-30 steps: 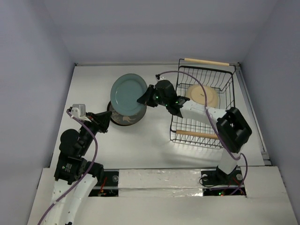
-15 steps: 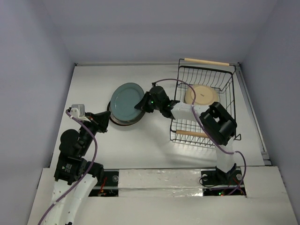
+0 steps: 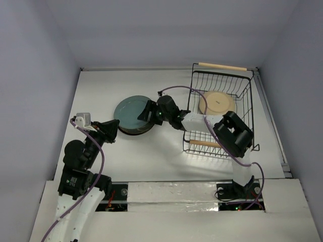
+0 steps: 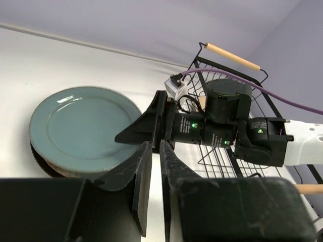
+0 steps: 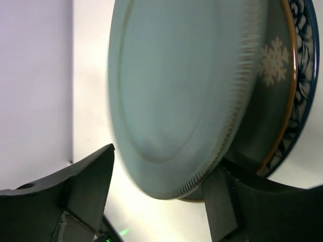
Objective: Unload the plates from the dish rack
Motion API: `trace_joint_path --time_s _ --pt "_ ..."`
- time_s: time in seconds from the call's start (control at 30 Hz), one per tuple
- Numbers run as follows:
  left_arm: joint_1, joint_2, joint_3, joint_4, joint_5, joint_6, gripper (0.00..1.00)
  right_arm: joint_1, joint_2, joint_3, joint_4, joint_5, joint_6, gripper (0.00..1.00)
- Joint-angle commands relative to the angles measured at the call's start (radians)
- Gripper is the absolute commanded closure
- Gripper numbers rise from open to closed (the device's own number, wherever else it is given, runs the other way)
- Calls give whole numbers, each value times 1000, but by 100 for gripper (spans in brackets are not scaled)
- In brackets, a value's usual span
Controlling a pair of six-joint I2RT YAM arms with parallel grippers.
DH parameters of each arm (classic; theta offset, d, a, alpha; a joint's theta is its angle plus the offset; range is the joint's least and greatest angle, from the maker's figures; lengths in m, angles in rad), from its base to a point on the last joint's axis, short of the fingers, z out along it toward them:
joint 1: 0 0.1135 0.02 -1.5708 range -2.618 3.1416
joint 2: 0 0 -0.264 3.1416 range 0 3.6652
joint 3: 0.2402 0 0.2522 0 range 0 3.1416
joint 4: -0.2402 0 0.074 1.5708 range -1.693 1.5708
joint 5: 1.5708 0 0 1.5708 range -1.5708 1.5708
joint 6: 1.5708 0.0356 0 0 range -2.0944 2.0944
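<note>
The plain teal plate (image 3: 129, 115) lies on a stack left of the dish rack (image 3: 241, 85). Under it show the dark brown plate (image 5: 272, 70) with a white mark and the blue-patterned plate (image 5: 306, 50). My right gripper (image 3: 145, 114) is open at the teal plate's right rim. One finger (image 5: 86, 186) stands off above the rim and the other (image 5: 222, 201) sits under it. The tan plate (image 3: 217, 102) leans inside the rack. My left gripper (image 3: 112, 128) is shut and empty, near the stack's left front.
The rack's two wooden handles (image 3: 222, 66) (image 3: 211, 144) mark its far and near ends. The right arm (image 3: 232, 133) reaches across the rack's left side. Grey walls close in the white table (image 3: 151, 161) at the back and sides.
The right gripper lowered the tilted teal plate leftward onto the stack, then opened. The left arm has stayed where it was.
</note>
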Motion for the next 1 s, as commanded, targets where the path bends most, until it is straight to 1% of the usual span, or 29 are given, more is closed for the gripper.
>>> trace_joint_path --time_s 0.0,0.03,0.13,0.3,0.37,0.4,0.43,0.5,0.53,0.57,0.6,0.63,0.67,0.7,0.73,0.77,0.8,0.83,0.87,0.93,0.97 --pt "7 -12 6 33 0 -3 90 20 -78 31 -26 19 -103 26" --pt "7 -14 5 33 0 -3 90 32 -84 34 -43 24 -117 21" --pt "7 -14 5 33 0 -4 89 57 -116 45 -153 61 -177 11" --pt "7 -22 6 33 0 -3 88 91 -199 4 -216 122 -231 10" --pt "7 -23 5 33 0 -3 87 91 -245 -27 -255 128 -240 11" --pt "7 -23 5 33 3 -3 87 91 -264 -38 -264 130 -254 14" --pt "7 -25 6 33 3 -3 87 91 -305 -48 -275 133 -260 20" --pt "7 -28 5 33 4 -3 86 91 -362 -87 -293 154 -277 29" --pt "7 -28 5 34 4 -3 86 91 -392 -94 -305 179 -284 37" --pt "7 -31 6 34 4 -3 86 91 -461 -94 -336 179 -289 42" --pt "7 -34 6 34 3 -3 86 91 -497 -105 -350 253 -313 49" --pt "7 -35 5 34 3 -1 86 91 -533 -102 -370 297 -329 60" --pt "7 -35 6 34 3 -1 85 91 -570 -95 -425 350 -346 68" --pt "7 -39 5 34 6 -1 85 91 -637 -78 -460 489 -379 85" --pt "7 -40 6 34 6 -3 85 71 -667 -70 -492 554 -392 91" --pt "7 -40 5 34 7 -1 85 51 -695 -65 -547 599 -408 94" --pt "7 -43 5 36 9 -1 84 28 -739 -62 -572 666 -444 96" --pt "-2 -45 5 36 10 0 84 1 -756 -62 -591 694 -461 100" --pt "-2 -46 3 39 12 -1 84 -70 -768 -73 -620 710 -476 100" --pt "-2 -55 3 39 15 0 83 -150 -769 -88 -647 716 -527 100" --pt "-2 -58 3 40 15 0 82 -221 -759 -104 -673 719 -537 100"
